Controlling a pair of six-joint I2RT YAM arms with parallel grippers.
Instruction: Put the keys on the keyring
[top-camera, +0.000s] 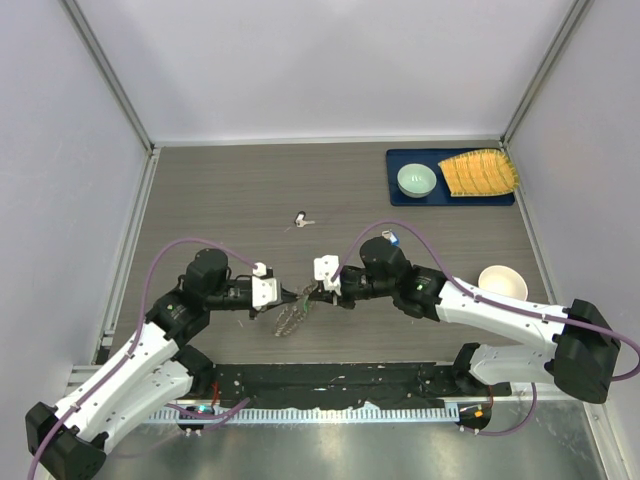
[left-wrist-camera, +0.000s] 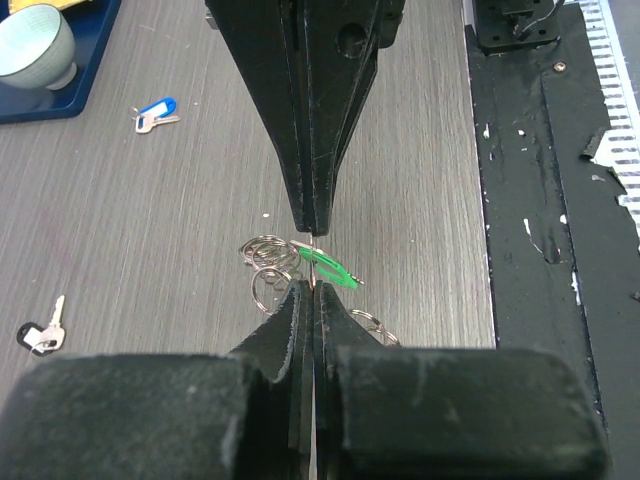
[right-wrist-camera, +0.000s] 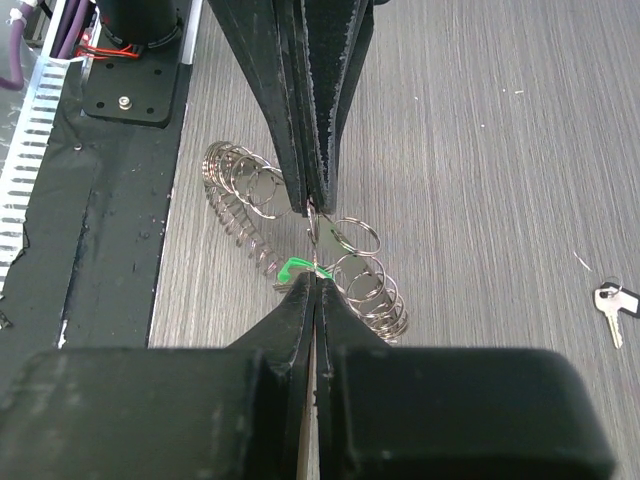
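Mid-task, judged at first key

Left end effector closed, seemingly pinching wire of keyring; ring at centre front of worktop, between arms

Right end effector closed, apparently on green key, tip to tip with left; key touches ring, threaded or not: cannot tell

Blue key loose near tray, well apart from ring; black key also loose on worktop

Left to do: seat green key, then fetch and thread other two
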